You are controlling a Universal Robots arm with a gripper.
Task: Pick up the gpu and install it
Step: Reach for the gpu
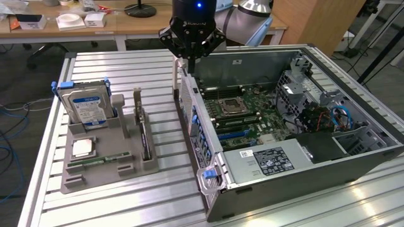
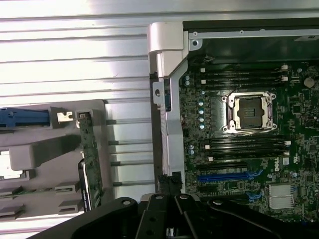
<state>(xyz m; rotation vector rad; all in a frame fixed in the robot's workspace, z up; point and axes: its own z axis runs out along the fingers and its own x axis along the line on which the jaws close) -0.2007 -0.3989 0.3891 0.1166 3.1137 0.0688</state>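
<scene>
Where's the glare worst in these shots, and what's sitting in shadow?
Wrist view: the table slats glare almost white, while the motherboard stays dim. Exterior view: a milder sheen on them, the computer case's inner wall lies shaded, and a blue light glows on the arm.

A: What is seen under the gripper (image 2: pixel 169 185)?
B: Its closed fingers are set over the case wall (image 2: pixel 172 74); the motherboard (image 2: pixel 299 124) is exposed inside; the gpu (image 2: pixel 88 164) is stood upright in the grey holder (image 2: pixel 35 132), well apart from them.

The table (image 1: pixel 126 203) is shiny ribbed metal, the holder (image 1: pixel 101 175) matt grey plastic.
</scene>
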